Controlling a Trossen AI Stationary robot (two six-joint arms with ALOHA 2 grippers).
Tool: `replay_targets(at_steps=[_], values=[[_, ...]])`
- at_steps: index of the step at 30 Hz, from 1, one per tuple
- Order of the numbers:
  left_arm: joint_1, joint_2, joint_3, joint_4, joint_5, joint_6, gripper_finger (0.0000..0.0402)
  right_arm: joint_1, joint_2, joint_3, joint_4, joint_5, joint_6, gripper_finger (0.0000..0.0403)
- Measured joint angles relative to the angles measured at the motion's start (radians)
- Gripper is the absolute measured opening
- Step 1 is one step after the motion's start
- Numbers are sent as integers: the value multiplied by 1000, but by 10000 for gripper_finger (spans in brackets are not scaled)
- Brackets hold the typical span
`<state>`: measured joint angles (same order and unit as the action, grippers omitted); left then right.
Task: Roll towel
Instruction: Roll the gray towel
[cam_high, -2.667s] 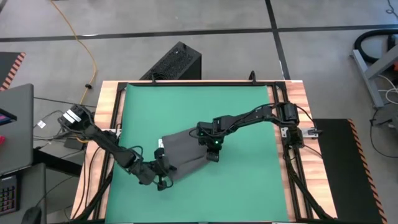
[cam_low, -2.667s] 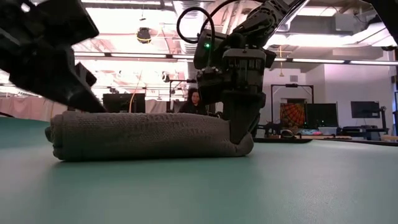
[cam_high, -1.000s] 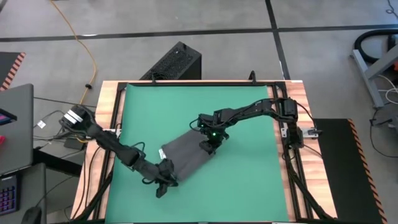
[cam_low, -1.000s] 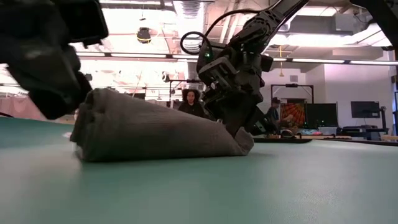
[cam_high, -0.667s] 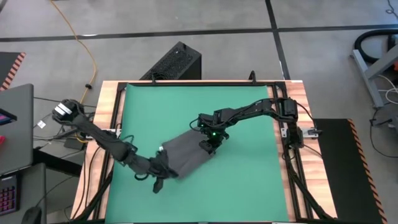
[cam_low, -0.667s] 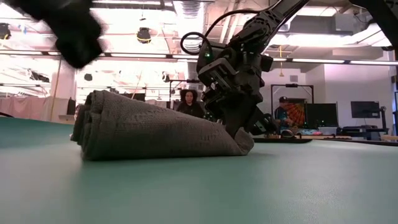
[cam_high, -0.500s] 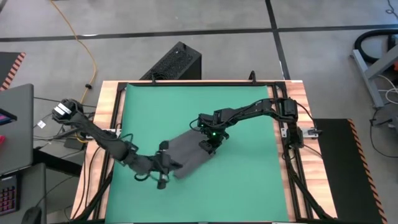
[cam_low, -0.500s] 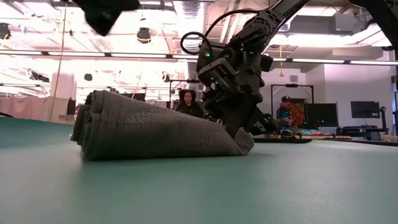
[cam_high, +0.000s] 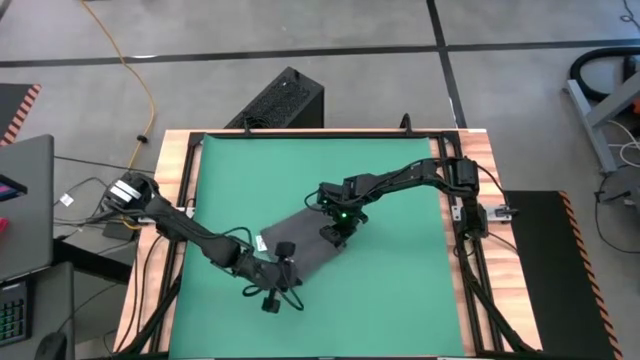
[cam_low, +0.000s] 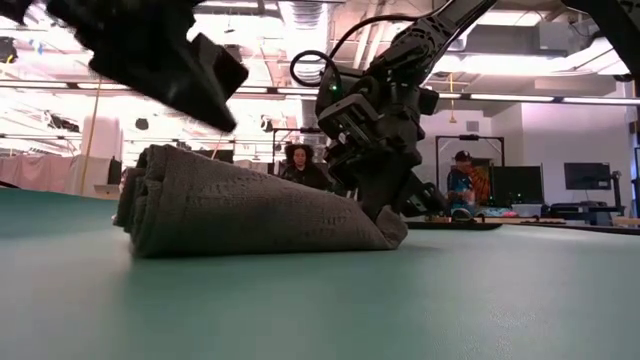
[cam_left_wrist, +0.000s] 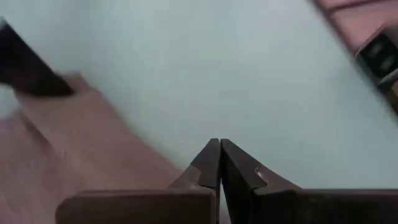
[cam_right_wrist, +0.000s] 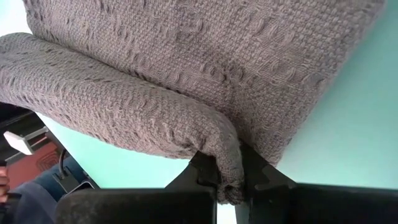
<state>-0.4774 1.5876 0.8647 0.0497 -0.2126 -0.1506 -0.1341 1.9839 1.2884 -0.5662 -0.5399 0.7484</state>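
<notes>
Centrally on the green mat (cam_high: 390, 180), slightly toward its near edge, lies the towel (cam_high: 303, 243), a dark grey cloth partly rolled. In the low view the towel (cam_low: 240, 208) shows a thick, layered roll at one end and tapers to a thin flat wedge at the other. The cloth rests directly on the mat surface.

The right gripper (cam_high: 338, 232) is at the thin end of the towel. In the right wrist view its fingers (cam_right_wrist: 205, 169) are pressed together on a fold of the towel's edge (cam_right_wrist: 227, 168), so it is pinching the cloth. A green indicator light shows on the wrist just behind it. The right arm reaches in from its base at the mat's right edge.

The left gripper (cam_high: 275, 298) is at the towel's thick end, over the mat just beside the cloth. In the left wrist view its fingertips (cam_left_wrist: 219, 163) are pressed together with nothing between them. In the low view the left arm (cam_low: 150, 50) hangs above the roll, clear of it.

Around the mat runs a wooden table frame (cam_high: 470, 300). A black box (cam_high: 280, 100) stands on the floor beyond the table's far edge, and a yellow cable (cam_high: 140, 75) runs across the floor. Seated people (cam_low: 303, 165) are visible in the room behind the table.
</notes>
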Motion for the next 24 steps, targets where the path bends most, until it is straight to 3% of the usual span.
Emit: replay_targets(at_steps=[10,24], values=[[0,33,0,-196,-149,-80,0,0,0,0,7,13,0,30],[1,32,-91,-184,-167,-274,0,3,0,0,-2,27,-22,30]])
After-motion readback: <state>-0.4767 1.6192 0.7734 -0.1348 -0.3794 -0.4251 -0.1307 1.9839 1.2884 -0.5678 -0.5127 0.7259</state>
